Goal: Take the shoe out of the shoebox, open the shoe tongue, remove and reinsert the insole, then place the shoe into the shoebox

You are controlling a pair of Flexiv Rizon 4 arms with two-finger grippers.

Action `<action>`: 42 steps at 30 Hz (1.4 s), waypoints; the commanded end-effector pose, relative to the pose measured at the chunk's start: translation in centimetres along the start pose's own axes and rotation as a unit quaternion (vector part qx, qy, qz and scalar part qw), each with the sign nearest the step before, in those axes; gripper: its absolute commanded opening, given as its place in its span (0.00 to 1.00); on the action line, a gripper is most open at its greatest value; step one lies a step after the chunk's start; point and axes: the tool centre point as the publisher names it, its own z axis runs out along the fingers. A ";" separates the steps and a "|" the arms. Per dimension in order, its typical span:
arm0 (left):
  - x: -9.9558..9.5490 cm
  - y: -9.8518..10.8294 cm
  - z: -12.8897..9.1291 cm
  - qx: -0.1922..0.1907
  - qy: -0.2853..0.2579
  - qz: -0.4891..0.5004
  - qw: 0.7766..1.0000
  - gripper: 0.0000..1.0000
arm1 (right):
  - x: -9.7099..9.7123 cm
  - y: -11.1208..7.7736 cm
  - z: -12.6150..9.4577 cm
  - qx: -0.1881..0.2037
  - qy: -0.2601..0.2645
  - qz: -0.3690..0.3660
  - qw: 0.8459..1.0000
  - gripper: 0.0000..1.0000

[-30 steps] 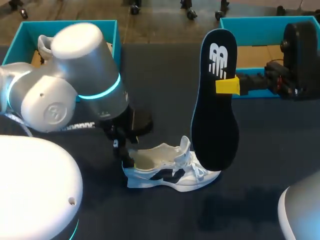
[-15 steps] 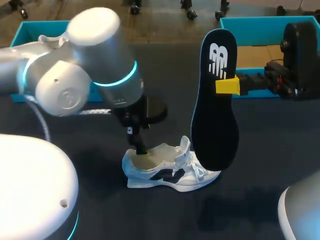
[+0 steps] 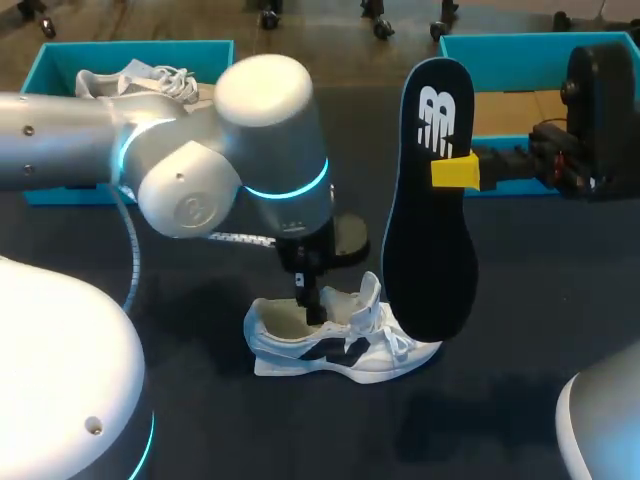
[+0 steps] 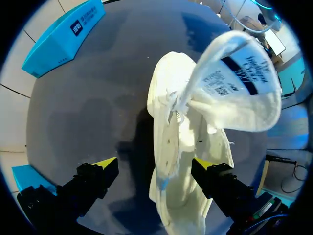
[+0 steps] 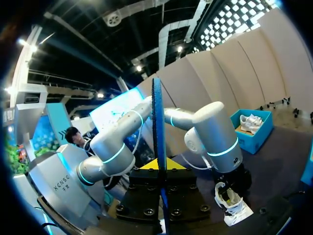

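My left gripper [image 3: 312, 305] hangs over the white shoe [image 3: 335, 345], which lies on its sole on the dark table [image 3: 520, 400], near the middle, toe to the right. From the left wrist, its fingers are spread. One yellow tip [image 4: 105, 164] is over bare table beside the shoe and the other is inside the shoe's open mouth, with the side wall between them, but it pinches nothing yet. The tongue [image 4: 239, 83] stands lifted ahead of the fingers, leaving the mouth of the shoe open.

My right gripper [image 3: 455, 172] is pinched on the black insole [image 3: 430, 200], holding it upright just right of the shoe. The insole's lower end hangs well above the shoe, clear of the laces. From the right wrist, the insole shows edge-on between the fingers.

A teal box [image 3: 50, 60] at the far left holds a second shoe. Another teal box [image 3: 500, 50] sits at the far right.

I judge the insole is out and reinsertion is the step in hand. The next move calls for closing the left gripper on the shoe's side wall while the right gripper keeps the insole still.
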 end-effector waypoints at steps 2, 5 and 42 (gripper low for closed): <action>-0.3 -0.6 1.5 -0.006 0.003 -0.005 1.000 0.83 | -0.2 0.2 0.3 0.003 0.001 0.001 1.000 0.00; -0.2 -0.6 1.6 -0.005 0.003 -0.004 1.000 0.47 | -0.2 0.2 0.3 0.003 0.001 0.001 1.000 0.00; 1.1 -0.3 -4.5 -0.002 0.029 0.283 0.959 0.00 | -0.2 0.2 0.3 0.003 0.001 0.001 1.000 0.00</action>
